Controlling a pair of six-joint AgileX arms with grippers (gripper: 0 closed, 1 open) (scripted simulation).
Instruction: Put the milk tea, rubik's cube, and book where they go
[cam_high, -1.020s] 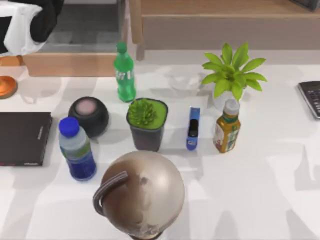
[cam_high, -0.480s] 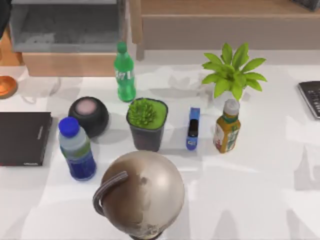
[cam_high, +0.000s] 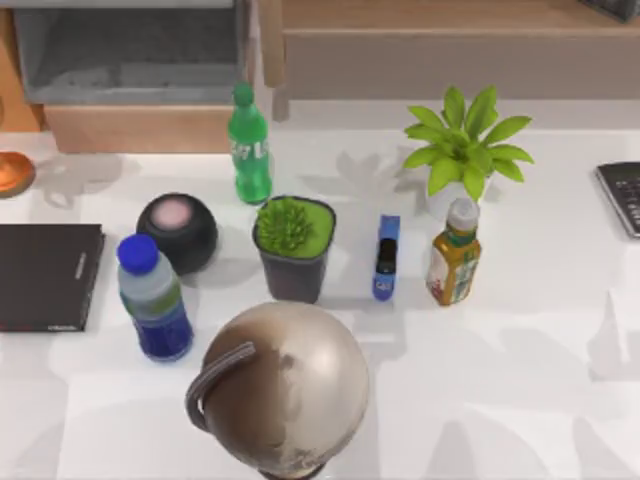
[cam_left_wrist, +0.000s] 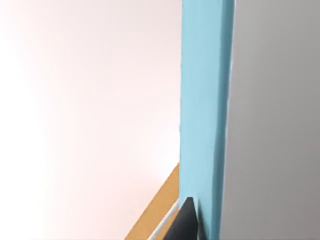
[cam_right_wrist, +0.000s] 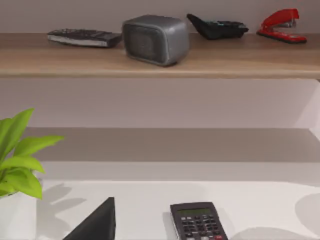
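The milk tea (cam_high: 453, 255), an amber bottle with a yellow-orange label and pale cap, stands upright right of centre on the white table (cam_high: 520, 360). The book's teal cover (cam_left_wrist: 205, 115) runs as a tall band close in front of the left wrist camera. One dark fingertip (cam_left_wrist: 185, 225) of my left gripper (cam_left_wrist: 200, 227) presses against it, and the other finger is hidden behind it. A single dark fingertip (cam_right_wrist: 97, 222) of my right gripper shows low in the right wrist view, near a calculator (cam_right_wrist: 197, 222). The rubik's cube is out of view.
A globe (cam_high: 285, 390) stands at the front centre. Around it are a blue-capped water bottle (cam_high: 152, 300), a round dark speaker (cam_high: 177, 230), a green soda bottle (cam_high: 249, 150), a potted succulent (cam_high: 293, 245), a blue stapler (cam_high: 386, 257) and a leafy plant (cam_high: 465, 150). A thin black book (cam_high: 45, 275) lies at the left. A wooden shelf (cam_high: 440, 40) runs along the back.
The left arm, seen at the top-left corner a second ago, has moved out of the top view. The grey bin it covered now shows. Objects on the table have not moved.
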